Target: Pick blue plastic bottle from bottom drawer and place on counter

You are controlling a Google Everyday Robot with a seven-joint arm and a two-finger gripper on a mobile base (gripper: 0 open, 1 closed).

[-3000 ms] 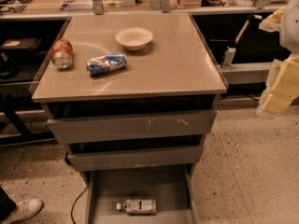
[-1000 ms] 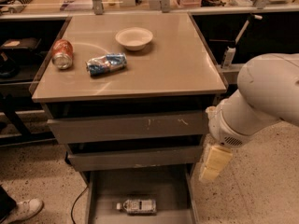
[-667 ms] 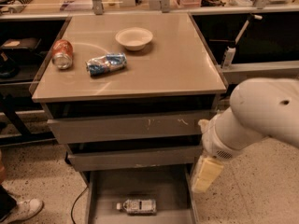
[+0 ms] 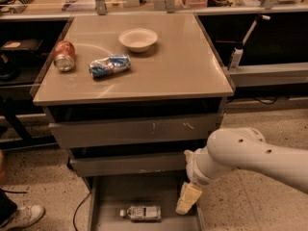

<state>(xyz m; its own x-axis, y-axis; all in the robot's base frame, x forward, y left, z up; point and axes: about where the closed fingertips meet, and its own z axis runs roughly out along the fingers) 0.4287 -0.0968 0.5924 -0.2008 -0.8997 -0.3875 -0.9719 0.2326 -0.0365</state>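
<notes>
The blue plastic bottle (image 4: pixel 140 212) lies on its side on the floor of the open bottom drawer (image 4: pixel 110 196), cap to the left. My gripper (image 4: pixel 188 198) hangs at the end of the white arm over the drawer's right side, to the right of the bottle and apart from it. The beige counter (image 4: pixel 183 66) tops the grey cabinet.
On the counter lie an orange soda can (image 4: pixel 64 56), a blue-and-silver drink can (image 4: pixel 109 65) and a white bowl (image 4: pixel 138 38). The two upper drawers (image 4: pixel 134 129) are shut. Dark shelves flank the cabinet. A person's shoe (image 4: pixel 21 216) is at lower left.
My arm has swung in from the right and come down and left, so that the gripper now hangs over the right side of the bottom drawer. The bottle has not moved.
</notes>
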